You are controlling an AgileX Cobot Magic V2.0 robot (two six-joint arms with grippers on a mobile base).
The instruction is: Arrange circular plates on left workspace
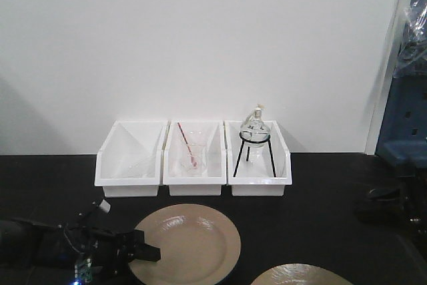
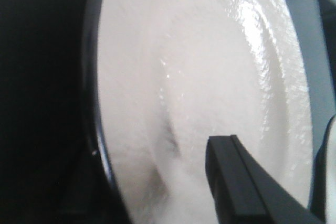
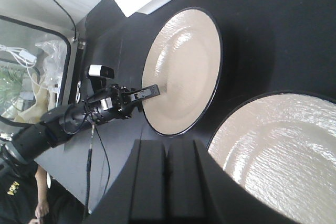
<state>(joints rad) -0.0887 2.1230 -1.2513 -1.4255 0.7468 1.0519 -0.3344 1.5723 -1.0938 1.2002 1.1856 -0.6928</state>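
Observation:
Two circular plates, tan with dark rims, lie flat on the black countertop of the left workspace (image 1: 320, 218). One plate (image 1: 190, 241) (image 3: 184, 72) is in front of the white bins. The other plate (image 1: 300, 276) (image 3: 283, 150) is cut off by the near edge. My left gripper (image 1: 141, 250) (image 2: 157, 182) is at the first plate's left rim and looks open. One finger (image 2: 241, 187) reaches over the plate's face; the other is hidden in the dark beside the rim. My right gripper (image 3: 167, 145) is shut on nothing, hovering beside the second plate.
Three white bins stand in a row against the back wall: a left bin (image 1: 130, 165), a middle bin (image 1: 195, 165) with glassware and a red rod, and a right bin (image 1: 259, 165) with a flask on a black tripod. The right arm (image 1: 393, 208) shows dark at the right edge.

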